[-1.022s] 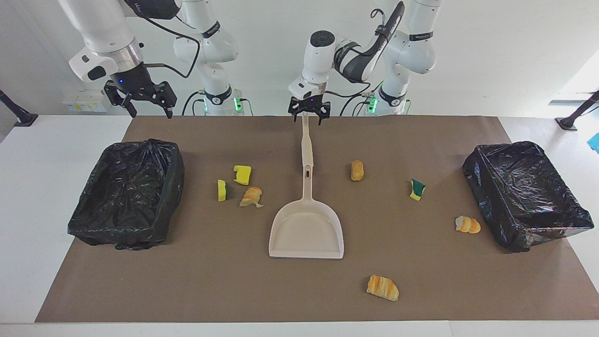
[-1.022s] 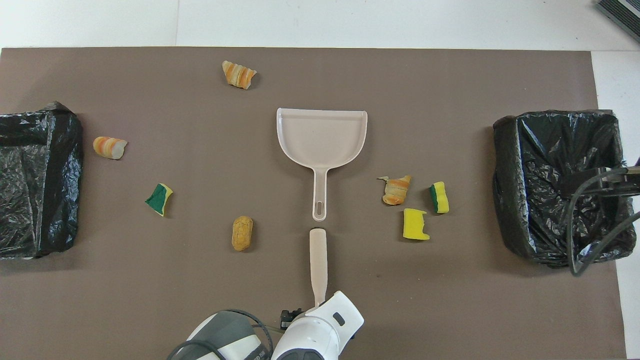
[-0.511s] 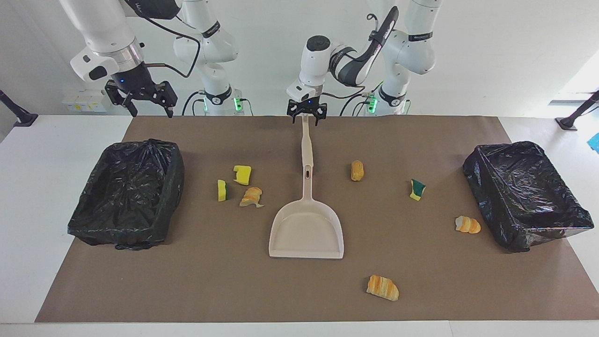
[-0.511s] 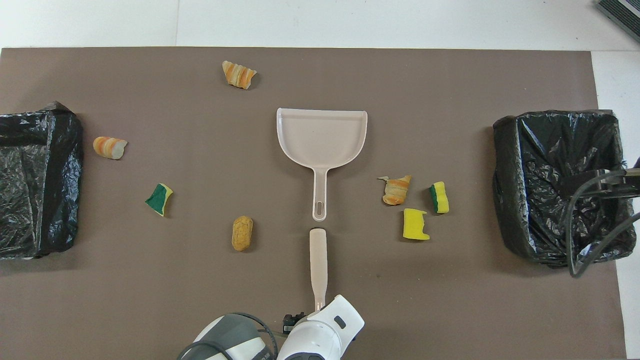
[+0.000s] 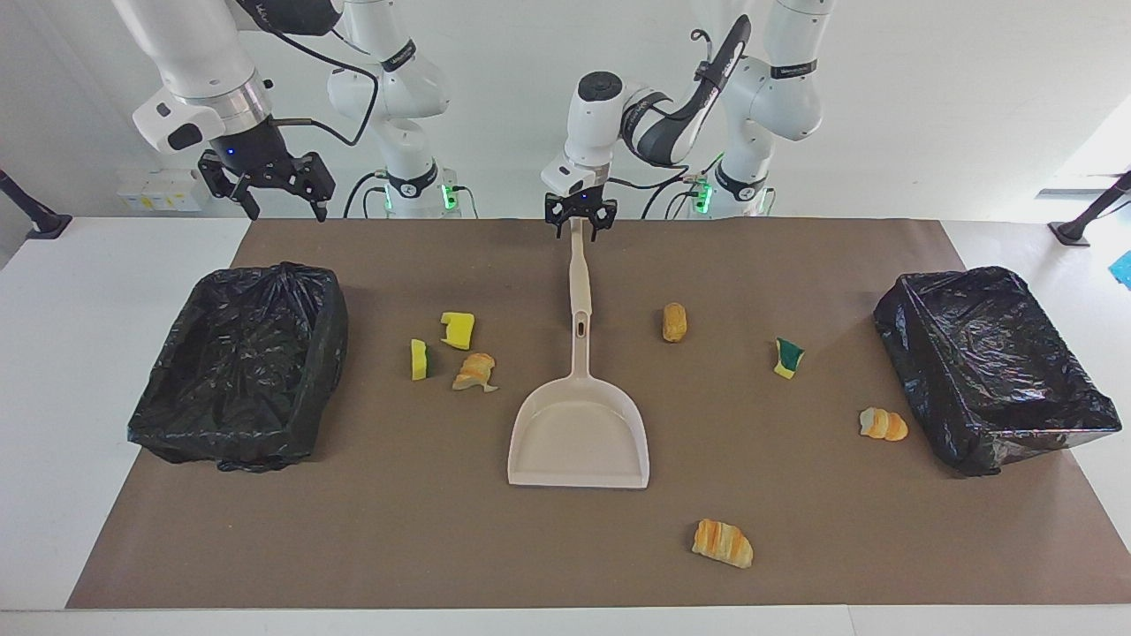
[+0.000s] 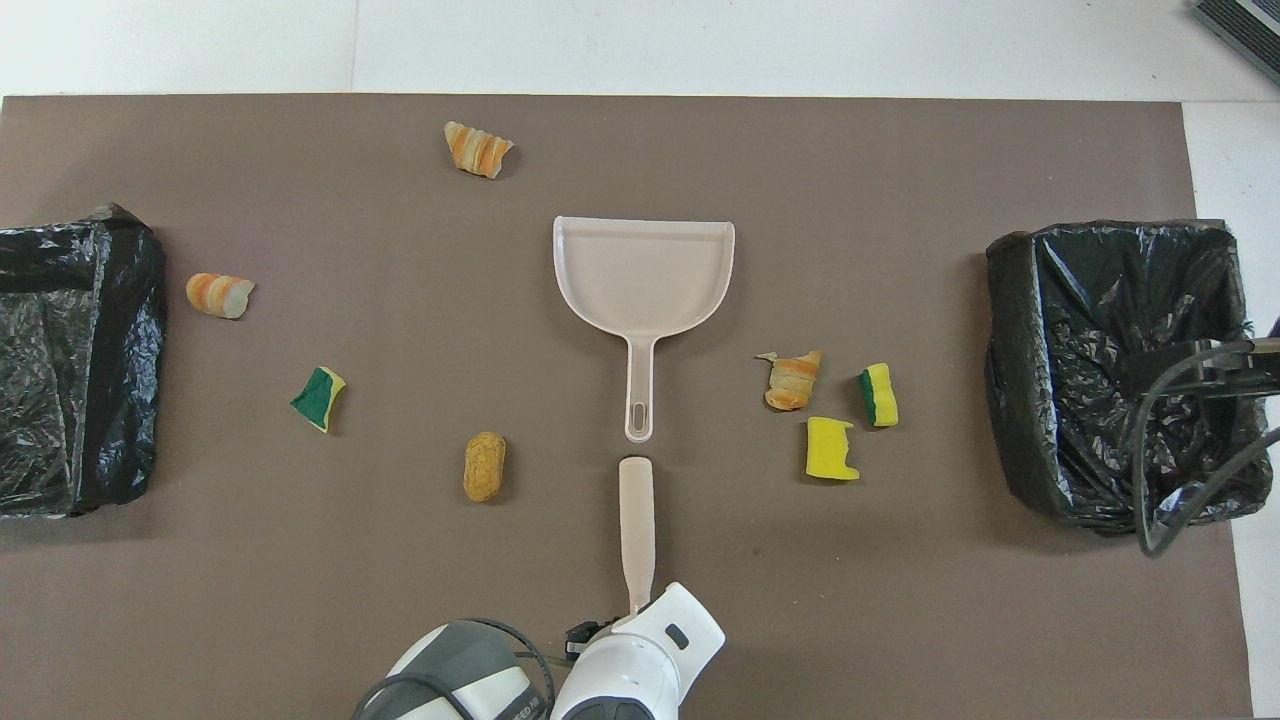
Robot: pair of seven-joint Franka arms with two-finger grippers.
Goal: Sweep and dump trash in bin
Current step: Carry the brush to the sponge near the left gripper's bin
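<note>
**Figure: start of the sweep, tool pickup.** The left gripper [image 5: 578, 231] is down at the robot-side tip of the brush [image 5: 579, 274], which lies on the bench [image 5: 398, 548] in line with the dustpan [image 5: 579, 442] handle. Over the last second its jaws have drawn in from a wide spread to a narrower straddle of the brush tip. Whether they already clamp it cannot be told. The brush itself has not shifted. This suggests the grasp is being made and no sweeping has begun. The right gripper [image 5: 284, 215] waits in the air over the right arm's bin [image 5: 265, 269], jaws fully spread and empty.

Count:
- Seven scraps of trash, all on the bench, none in the dustpan or a bin.
- Three are sponge chunks [image 5: 458, 329], two of them beside the dustpan handle with one croissant piece [image 5: 475, 371].
- The third sponge chunk lies toward the left arm's bin [image 5: 954, 276].
- Three are bread pieces and one is a peanut. The peanut [image 5: 674, 321] lies beside the handle, one bread piece just beside the left arm's bin, and one farthest from the robots.
- Two black-lined bins, one dustpan, one brush.
</note>
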